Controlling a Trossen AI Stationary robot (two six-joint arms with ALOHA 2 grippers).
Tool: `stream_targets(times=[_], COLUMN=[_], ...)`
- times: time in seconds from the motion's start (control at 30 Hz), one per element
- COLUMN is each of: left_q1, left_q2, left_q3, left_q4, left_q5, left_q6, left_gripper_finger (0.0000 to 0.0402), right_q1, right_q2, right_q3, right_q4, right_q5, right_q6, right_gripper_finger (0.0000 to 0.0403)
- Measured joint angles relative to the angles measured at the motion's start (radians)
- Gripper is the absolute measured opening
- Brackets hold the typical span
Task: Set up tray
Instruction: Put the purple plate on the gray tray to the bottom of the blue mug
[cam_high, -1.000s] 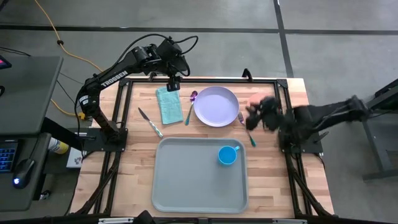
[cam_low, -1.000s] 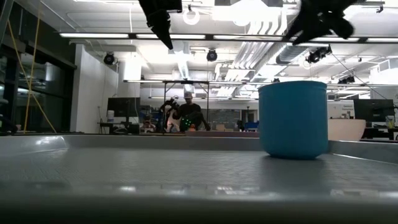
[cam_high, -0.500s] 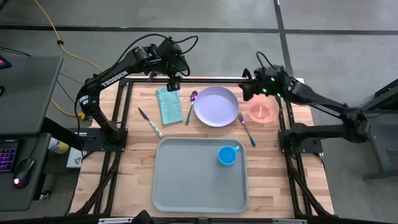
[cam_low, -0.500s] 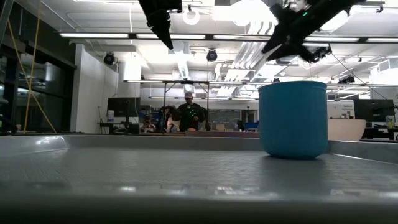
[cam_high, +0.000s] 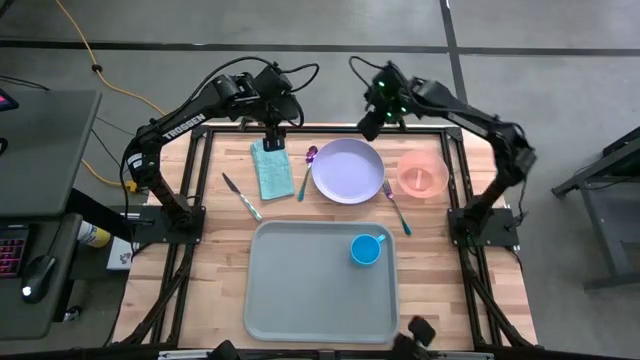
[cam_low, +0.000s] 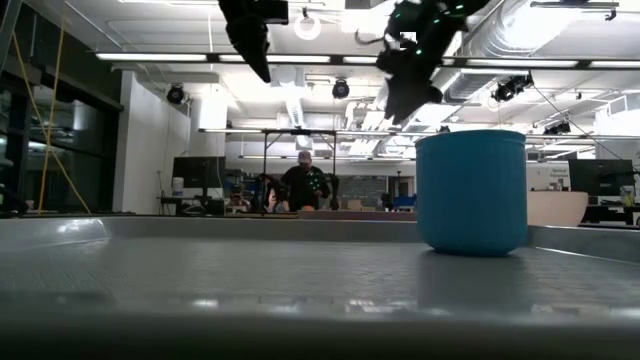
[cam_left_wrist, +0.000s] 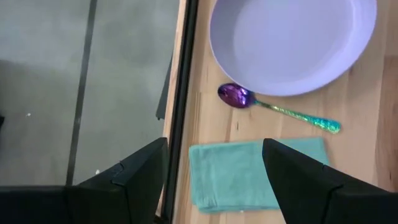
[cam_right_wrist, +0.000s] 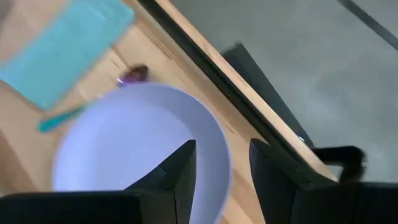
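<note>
The pale grey-green tray (cam_high: 300, 290) lies at the table's near middle, and a blue cup (cam_high: 366, 249) stands upright in its far right corner. Beyond the tray lie a lavender plate (cam_high: 347, 170), a teal napkin (cam_high: 270, 168) and a spoon (cam_high: 307, 160). My left gripper (cam_high: 275, 135) hangs open above the napkin's far end (cam_left_wrist: 255, 174), touching nothing. My right gripper (cam_high: 370, 125) hangs open above the table's far edge, over the plate's far rim (cam_right_wrist: 143, 149), with nothing between its fingers. In the low view both grippers, left (cam_low: 255, 45) and right (cam_low: 405, 85), are up in the air left of the cup (cam_low: 470, 190).
A pink bowl (cam_high: 423, 176) sits right of the plate, a fork (cam_high: 396, 205) between them. A knife (cam_high: 242, 197) lies left of the napkin. A black frame rail (cam_high: 330, 126) runs along the far edge. A person shows far off in the room (cam_low: 305, 185).
My right gripper has swung from the table's right side, over the pink bowl, toward the far edge and the left, rolling as it went, and now hangs over the plate's far rim. Its fingers have stayed apart. The bowl, covered by the arm before, now shows.
</note>
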Motion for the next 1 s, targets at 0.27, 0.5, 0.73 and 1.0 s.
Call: stream_targets(times=[0.27,0.5,0.73,1.0], left_q1=[0.001,0.001,0.001,0.001], left_q2=[-0.007,-0.022,-0.023,-0.023], left_q3=[0.000,0.000,0.000,0.000], left_q4=[-0.087,-0.098,-0.095,-0.094], left_q5=[-0.101,-0.109,-0.109,-0.109], left_q6=[0.003,0.000,-0.008,-0.025], left_gripper_finger=[0.0294,0.0294,0.0294,0.0294], right_q1=[-0.039,-0.077,-0.098,-0.093], right_q2=[0.198,0.243,0.244,0.244], right_q3=[0.164,0.059,-0.109,-0.225], right_q4=[-0.223,-0.235,-0.170,-0.049], right_q5=[-0.002,-0.074,-0.088,-0.116], right_q6=[-0.084,-0.029,0.005,0.039], right_gripper_finger=[0.0149,0.0219,0.0238,0.0224])
